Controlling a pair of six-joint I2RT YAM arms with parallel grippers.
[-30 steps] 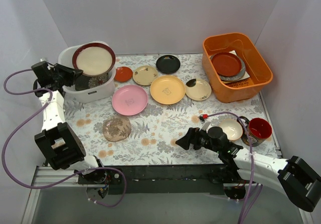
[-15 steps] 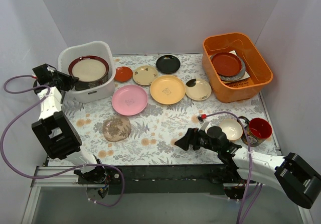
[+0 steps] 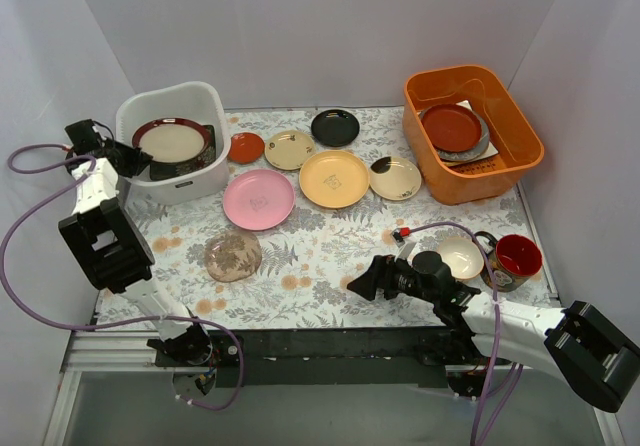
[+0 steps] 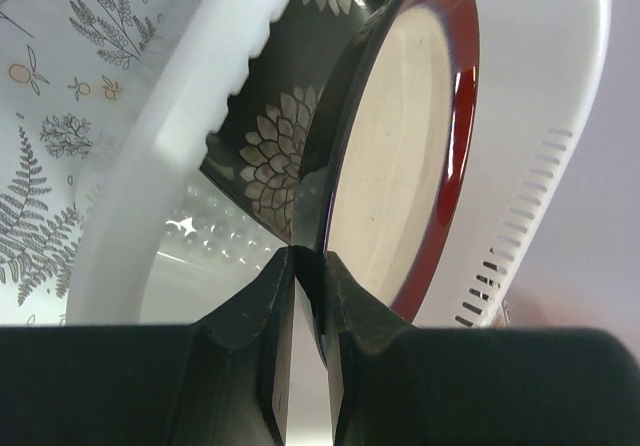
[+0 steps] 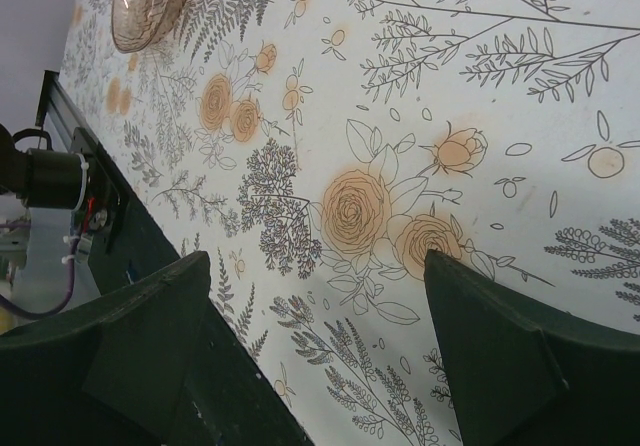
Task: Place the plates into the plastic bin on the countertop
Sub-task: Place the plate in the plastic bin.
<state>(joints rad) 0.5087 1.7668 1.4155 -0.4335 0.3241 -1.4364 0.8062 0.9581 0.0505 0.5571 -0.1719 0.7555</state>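
Observation:
My left gripper (image 3: 128, 156) is shut on the rim of the red-rimmed cream plate (image 3: 172, 143), which lies low inside the white plastic bin (image 3: 205, 94). In the left wrist view the fingertips (image 4: 345, 281) pinch that plate (image 4: 400, 146) edge-on, with the dark square floral plate (image 4: 265, 151) behind it and the bin's rim (image 4: 190, 116) alongside. On the countertop (image 3: 320, 246) lie pink (image 3: 258, 199), yellow (image 3: 334, 178), beige (image 3: 290, 149), black (image 3: 335, 127), orange-red (image 3: 246, 147) and brownish floral (image 3: 233, 255) plates. My right gripper (image 3: 365, 281) is open and empty, low over the bare countertop (image 5: 400, 96).
An orange tub (image 3: 520, 131) at the back right holds a few dishes. A cream-and-black dish (image 3: 396, 178) lies beside the yellow plate. A small white bowl (image 3: 461, 257) and a red mug (image 3: 518, 256) stand by the right arm. Grey walls close three sides.
The red-rimmed plate has gone from tilted above the bin's rim down into the bin, still in my left gripper. The left arm drew back to the left. The right arm barely moved.

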